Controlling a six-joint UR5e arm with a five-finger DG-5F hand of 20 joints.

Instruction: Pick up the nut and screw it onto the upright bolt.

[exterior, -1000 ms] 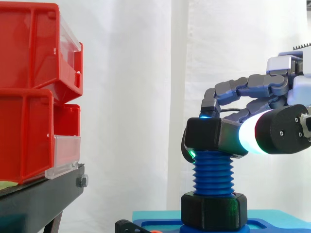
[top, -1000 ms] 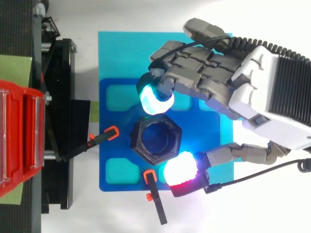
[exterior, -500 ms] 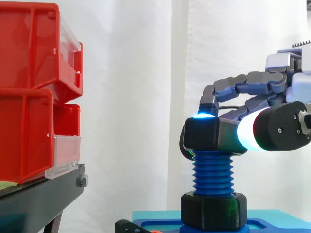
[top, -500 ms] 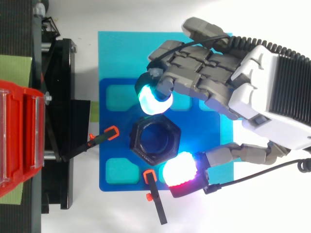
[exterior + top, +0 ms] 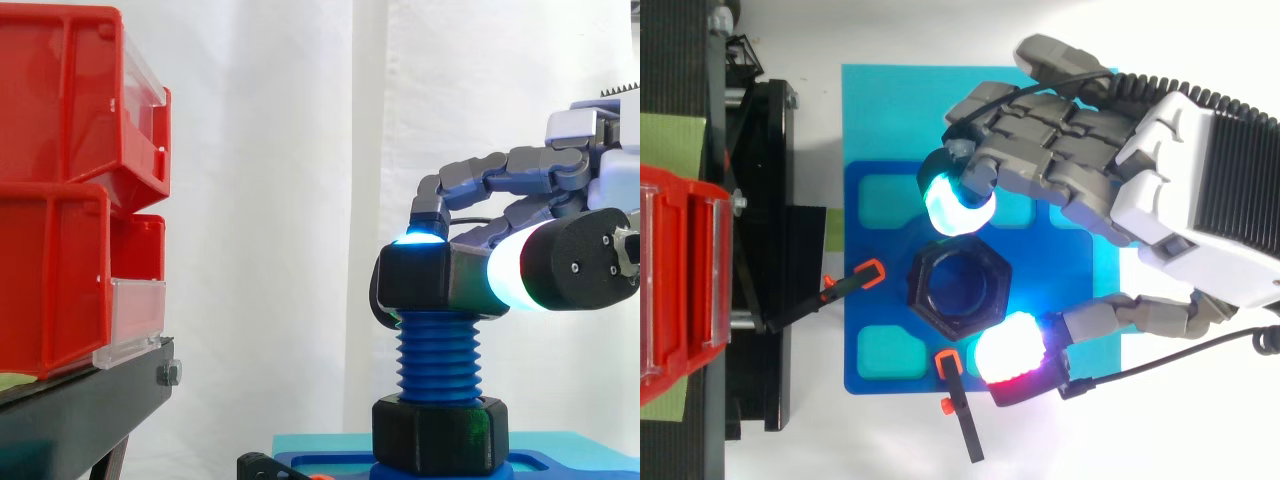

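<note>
- Hardware held: black hexagonal plastic nut [image 5: 415, 280], seated on the top end of the upright blue threaded plastic bolt [image 5: 438, 358]; level on the bolt as far as the side view tells; blue bolt end visible through its bore in the top view.
- Holder: grey articulated robot hand [image 5: 1070, 150], reaching in from the right of the side view; fingers curled and clamped on the nut, with a cyan-glowing fingertip pad [image 5: 958, 208] against one side and a white-and-red glowing thumb pad [image 5: 1008, 350] against the opposite corner.
- Below the nut: bare thread down to a second black hexagonal nut [image 5: 440, 432] at the foot of the bolt.
- Mounting: dark blue recessed base plate [image 5: 856, 310] on a cyan mat [image 5: 890, 110], with two orange-tipped black clamps [image 5: 855, 280] at its edge.
- Surroundings: stacked red plastic bins [image 5: 60, 190] on a black stand [image 5: 80, 410], well apart from the bolt.
- Step in hand, by judgement: pick-up done and nut set on the bolt; threading at its start. Whether the first thread has caught: cannot tell.
- Next move, by judgement: rotation of the nut about the bolt's axis under light downward pressure, kept square to avoid cross-threading; release and re-grip likely needed between partial turns.
</note>
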